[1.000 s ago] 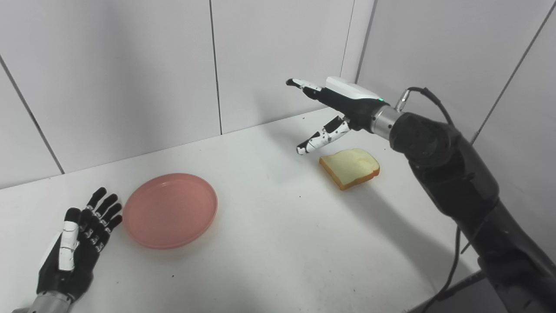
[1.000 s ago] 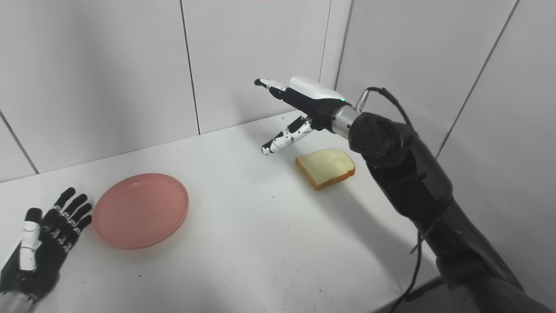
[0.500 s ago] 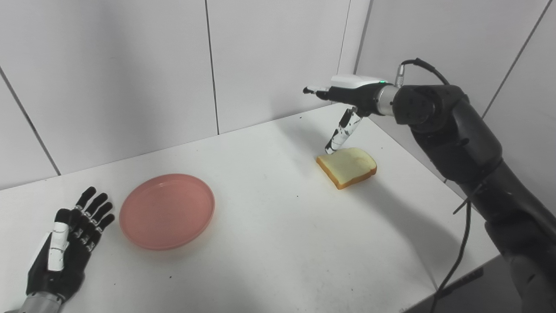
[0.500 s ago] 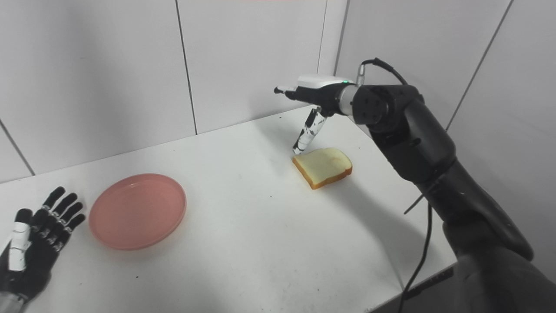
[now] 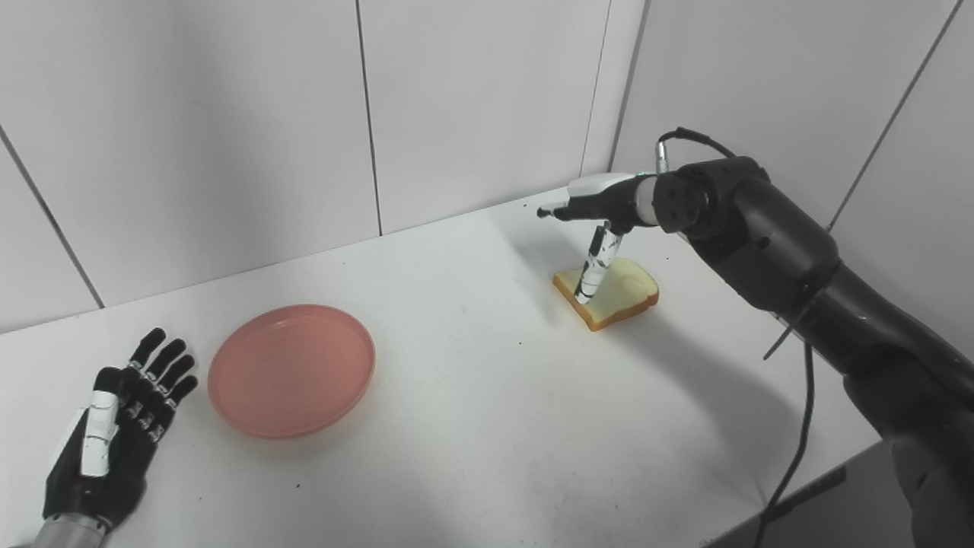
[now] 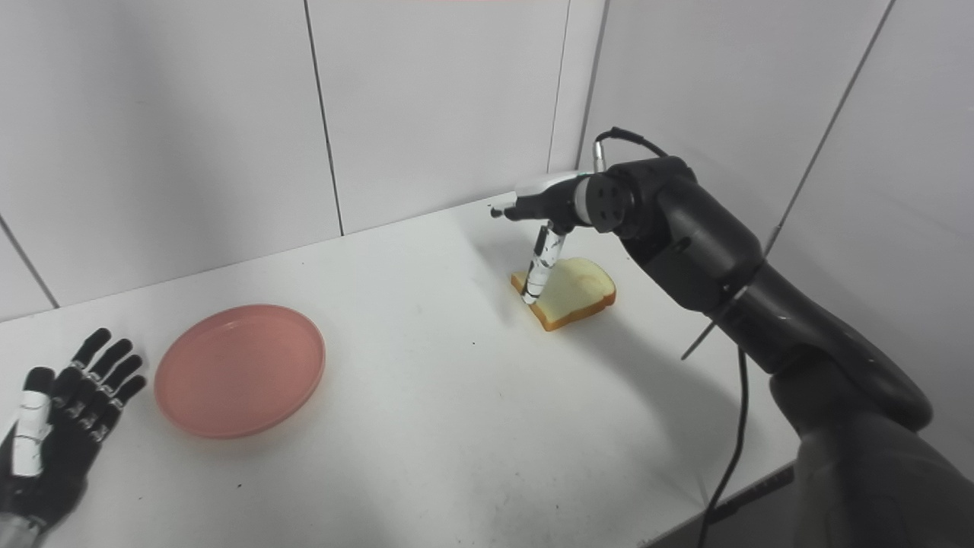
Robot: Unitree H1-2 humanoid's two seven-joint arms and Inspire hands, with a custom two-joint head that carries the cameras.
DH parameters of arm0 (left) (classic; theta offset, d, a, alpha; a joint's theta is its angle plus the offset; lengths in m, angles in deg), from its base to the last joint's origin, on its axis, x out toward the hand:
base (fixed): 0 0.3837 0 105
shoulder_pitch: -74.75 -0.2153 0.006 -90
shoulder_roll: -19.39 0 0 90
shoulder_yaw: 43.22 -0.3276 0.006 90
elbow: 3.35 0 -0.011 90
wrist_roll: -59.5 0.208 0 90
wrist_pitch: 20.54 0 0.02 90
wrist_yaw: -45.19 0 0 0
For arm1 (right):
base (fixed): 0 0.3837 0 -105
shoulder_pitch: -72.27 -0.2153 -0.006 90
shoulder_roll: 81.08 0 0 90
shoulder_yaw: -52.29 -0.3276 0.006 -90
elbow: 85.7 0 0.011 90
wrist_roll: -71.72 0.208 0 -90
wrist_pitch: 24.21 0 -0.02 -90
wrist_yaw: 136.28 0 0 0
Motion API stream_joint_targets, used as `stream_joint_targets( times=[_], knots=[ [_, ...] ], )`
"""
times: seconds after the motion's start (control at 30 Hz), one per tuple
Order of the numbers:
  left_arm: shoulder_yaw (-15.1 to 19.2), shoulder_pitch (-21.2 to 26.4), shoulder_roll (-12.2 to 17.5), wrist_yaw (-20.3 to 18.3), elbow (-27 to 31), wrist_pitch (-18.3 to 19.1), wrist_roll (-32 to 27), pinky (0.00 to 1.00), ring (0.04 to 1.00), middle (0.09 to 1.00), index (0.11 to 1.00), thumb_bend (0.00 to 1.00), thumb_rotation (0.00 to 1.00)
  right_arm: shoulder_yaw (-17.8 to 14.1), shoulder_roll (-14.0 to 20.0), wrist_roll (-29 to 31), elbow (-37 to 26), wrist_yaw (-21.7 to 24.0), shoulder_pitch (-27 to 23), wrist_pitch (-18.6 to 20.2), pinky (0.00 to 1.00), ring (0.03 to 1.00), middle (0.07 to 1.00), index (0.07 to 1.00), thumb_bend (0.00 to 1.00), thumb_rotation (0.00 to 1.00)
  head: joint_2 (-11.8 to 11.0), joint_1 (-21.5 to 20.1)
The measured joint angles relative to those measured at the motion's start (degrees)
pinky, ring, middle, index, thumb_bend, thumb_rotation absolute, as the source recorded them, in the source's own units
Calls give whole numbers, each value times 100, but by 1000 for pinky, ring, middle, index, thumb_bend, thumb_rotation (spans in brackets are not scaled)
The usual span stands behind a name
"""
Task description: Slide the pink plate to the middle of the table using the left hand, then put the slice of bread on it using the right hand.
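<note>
Right hand (image 5: pixel 597 221) is hanging over the bread (image 5: pixel 618 286) at the far right of the table (image 5: pixel 487 426), its fingers stretched out toward the wall and its thumb (image 5: pixel 592 266) pointing down across the near-left edge of the slice. That pose is looking like the set-up for a pinch from above, thumb on one side and fingers on the other, though nothing is being gripped: the hand is spread wide and holding nothing, and whether the thumb tip is actually touching the crust or just hovering in front of it cannot be told from either view. Bread is lying flat, well apart from the plate (image 5: pixel 291 368). Pink plate is sitting left of centre, so the slide to the middle is appearing unfinished or only partly done, judging by how things are lying. Left hand (image 5: pixel 114 430) is resting palm-up near the table's left front corner, just beside the plate's rim but apart from it, fingers loosely spread and empty, probably waiting while the other arm is working.
</note>
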Motion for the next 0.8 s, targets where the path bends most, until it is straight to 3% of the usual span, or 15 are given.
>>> stream_joint_targets(
  times=[0.27, 0.5, 0.73, 0.8],
  knots=[
    [-60, -105, 26, 120, 211, 3, 78, 924, 933, 936, 926, 919, 851, 157, 8, -106, 325, -42, -19, -255, 966, 1000, 1000, 1000, 1000, 234, 44, 26],
    [-90, -165, 48, 169, 319, 3, 128, 925, 937, 945, 937, 922, 863, 84, 0, -157, 500, -401, 199, -328, 973, 1000, 1000, 1000, 1000, 276, 62, 35],
    [-125, -164, 73, 162, 321, 3, 131, 926, 936, 942, 931, 927, 850, 181, -1, -396, 798, -570, 261, -404, 956, 1000, 1000, 1000, 1000, 244, 106, 44],
    [-129, -165, 75, 161, 325, 4, 131, 914, 929, 938, 929, 923, 864, 183, -1, -437, 802, -593, 261, -404, 955, 1000, 1000, 1000, 1000, 287, 106, 35]
  ],
)
